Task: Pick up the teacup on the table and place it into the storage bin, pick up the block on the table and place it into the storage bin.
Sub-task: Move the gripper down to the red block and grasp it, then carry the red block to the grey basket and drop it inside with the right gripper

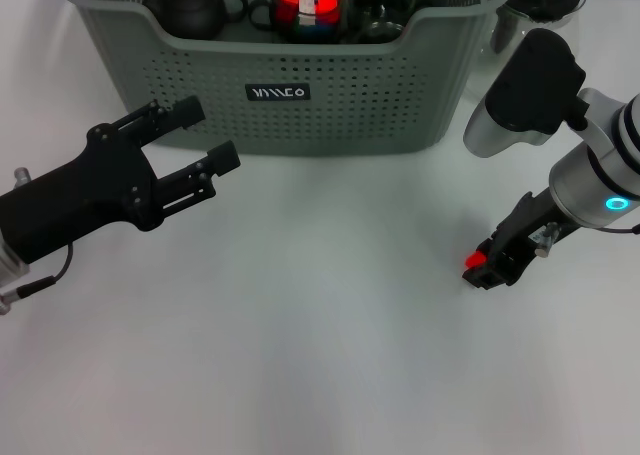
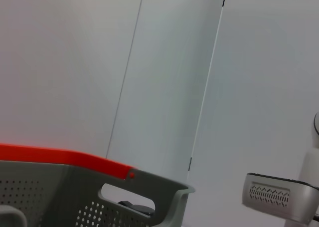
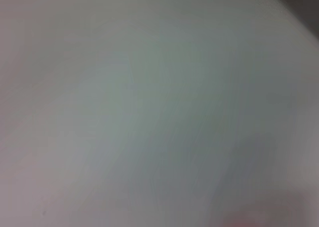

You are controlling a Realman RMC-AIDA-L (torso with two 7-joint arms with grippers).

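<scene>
Hovering over the white counter on the robot's left, the left gripper points at the front wall of the bin. Its jaws are spread wide, with nothing between them, and they touch nothing; the upper finger tip lies just short of the perforated wall.

The bin stands at the far edge of the counter, its black label facing the robot. Inside it, in a row behind the front rim, sit a dark teapot, the red, white and blue block, and a dark glass piece that may be the teacup, though I cannot tell for sure. The block lies between the other two. A clear jug stands just beside the bin at its right end.

The right gripper is low over the counter on the robot's right, well apart from the bin, pointing down and towards the robot. A small red object is at its tip. Whether its jaws are spread or pressed together I cannot tell, and the red object shows in them.

From the left wrist view, the bin's rim and a cut-out handle fill the lower corner, a red handle lying along the rim. The right wrist view gives only a blurred pale surface.
</scene>
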